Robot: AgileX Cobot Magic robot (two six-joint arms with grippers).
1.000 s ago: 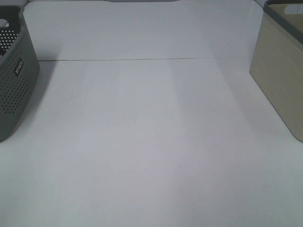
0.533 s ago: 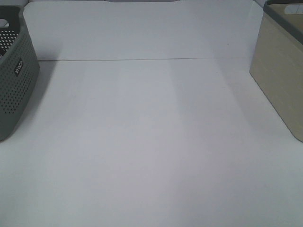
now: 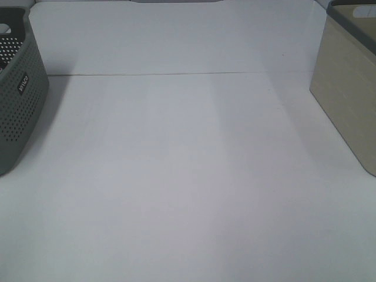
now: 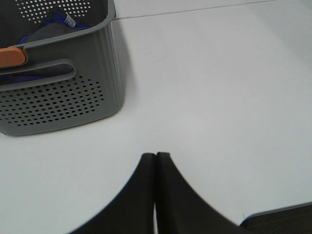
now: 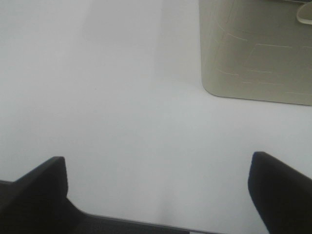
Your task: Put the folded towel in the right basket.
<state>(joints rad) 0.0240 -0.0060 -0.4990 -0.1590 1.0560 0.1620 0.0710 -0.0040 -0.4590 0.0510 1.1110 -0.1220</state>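
The right basket [image 3: 346, 100] is beige with a grey rim and stands at the table's right edge; it also shows in the right wrist view [image 5: 253, 53]. No folded towel lies on the table. Some grey and blue cloth [image 4: 53, 27] lies inside the grey perforated left basket [image 4: 63, 97]; I cannot tell if it is the towel. My left gripper [image 4: 156, 156] is shut and empty, well above the table near the grey basket. My right gripper [image 5: 157, 158] is open and empty, short of the beige basket. Neither gripper shows in the exterior high view.
The grey basket [image 3: 17, 111] stands at the table's left edge. An orange piece [image 4: 10, 56] sits on its rim. A thin seam [image 3: 176, 74] runs across the white table at the back. The table's front edge [image 4: 278, 214] shows below the left gripper.
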